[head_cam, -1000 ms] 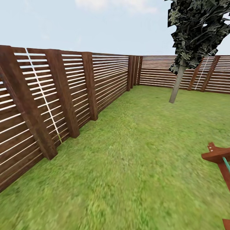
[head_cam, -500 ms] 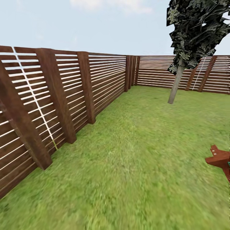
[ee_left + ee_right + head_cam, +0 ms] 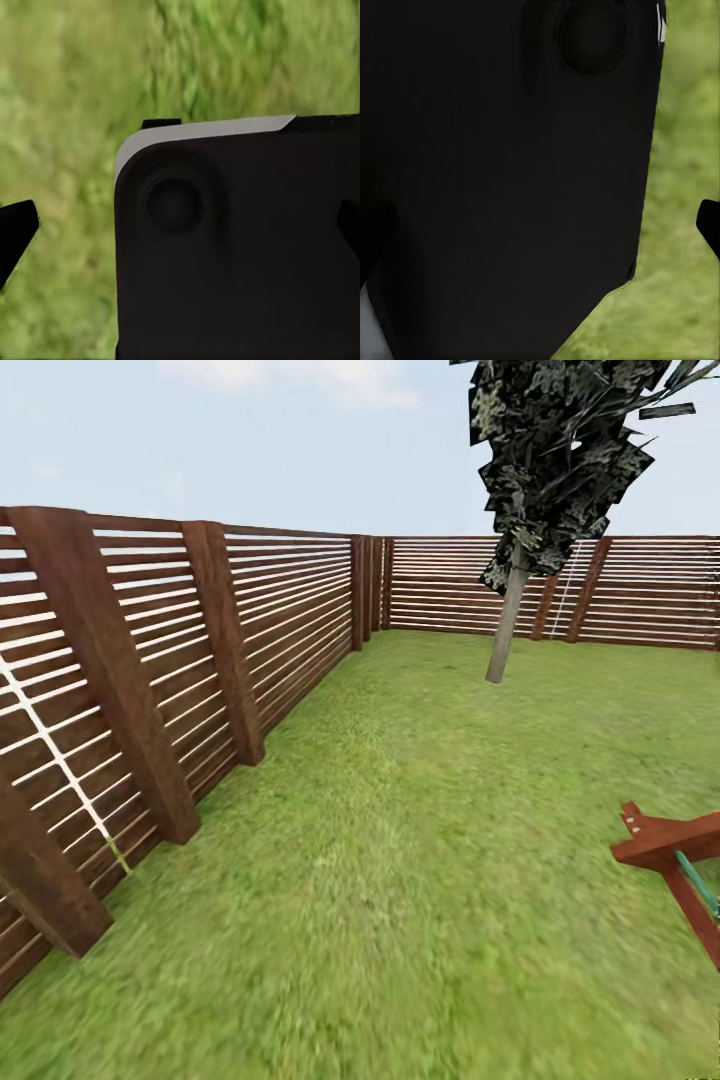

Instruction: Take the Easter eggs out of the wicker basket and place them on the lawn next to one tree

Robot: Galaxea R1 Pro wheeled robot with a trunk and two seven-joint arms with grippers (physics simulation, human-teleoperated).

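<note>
Lawn stretches from the fence to a tree now nearer the view's centre after the camera swung, suggesting the search continues; neither gripper's grip can be judged.

Open lawn stretches ahead of me, flat and free to cross. A brown slatted wooden fence walls off my left side and runs on to close the far end. One tree with a thin pale trunk stands ahead near the far fence. A red-brown wooden frame juts in low on my right.
</note>
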